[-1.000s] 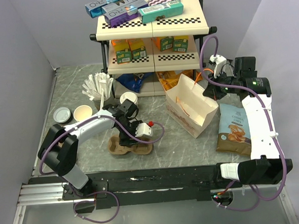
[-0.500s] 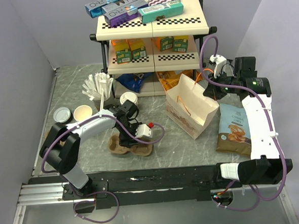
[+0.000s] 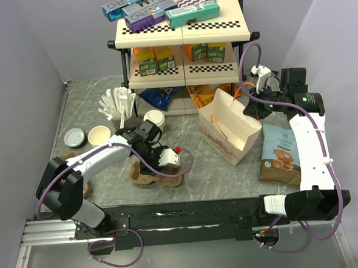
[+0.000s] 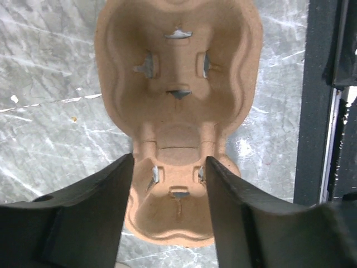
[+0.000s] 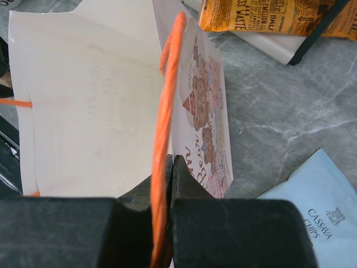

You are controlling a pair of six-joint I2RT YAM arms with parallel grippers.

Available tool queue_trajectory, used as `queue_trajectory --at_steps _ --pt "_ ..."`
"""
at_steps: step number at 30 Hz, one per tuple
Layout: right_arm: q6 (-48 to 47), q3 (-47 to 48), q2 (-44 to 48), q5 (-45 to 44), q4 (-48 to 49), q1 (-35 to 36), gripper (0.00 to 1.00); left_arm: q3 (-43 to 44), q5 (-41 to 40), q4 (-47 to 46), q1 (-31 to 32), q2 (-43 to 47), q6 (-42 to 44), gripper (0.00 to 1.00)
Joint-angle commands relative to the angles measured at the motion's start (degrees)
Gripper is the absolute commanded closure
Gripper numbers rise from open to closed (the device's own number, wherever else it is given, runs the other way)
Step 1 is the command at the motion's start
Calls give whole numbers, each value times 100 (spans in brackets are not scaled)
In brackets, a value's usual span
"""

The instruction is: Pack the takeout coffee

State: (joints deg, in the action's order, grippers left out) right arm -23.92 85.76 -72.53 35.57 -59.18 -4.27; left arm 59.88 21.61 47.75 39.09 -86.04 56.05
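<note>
The takeout coffee (image 3: 100,135), a small white paper cup with a cream inside, stands open on the table at the left, apart from both grippers. My left gripper (image 3: 149,166) points down over a brown cardboard cup carrier (image 3: 169,178). In the left wrist view the gripper (image 4: 169,162) is open, and its fingers (image 4: 100,212) straddle the near well of the empty carrier (image 4: 178,84). My right gripper (image 3: 253,110) is shut on the rim of the white paper bag (image 3: 230,128). The right wrist view shows its jaws (image 5: 174,162) closed on the bag's wall (image 5: 89,111) beside the orange handle (image 5: 166,100).
A grey-white lid (image 3: 74,137) lies left of the cup. A dark cup of white sticks (image 3: 119,107) and another white cup (image 3: 154,118) stand behind the left arm. A stocked shelf (image 3: 182,30) is at the back. A blue chips bag (image 3: 280,155) lies right of the paper bag.
My left arm has risen a little and shifted slightly left, with the gripper staying over the carrier. The right arm and the bag have not moved.
</note>
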Motion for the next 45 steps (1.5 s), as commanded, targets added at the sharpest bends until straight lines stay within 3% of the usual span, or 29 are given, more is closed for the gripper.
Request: queue_trajectory --at_steps 1,45 --pt "-16 117 -7 46 179 32 100 6 423 86 -7 -88 99 42" --pt "54 170 -51 20 161 41 100 -90 204 -160 90 -572 205 52"
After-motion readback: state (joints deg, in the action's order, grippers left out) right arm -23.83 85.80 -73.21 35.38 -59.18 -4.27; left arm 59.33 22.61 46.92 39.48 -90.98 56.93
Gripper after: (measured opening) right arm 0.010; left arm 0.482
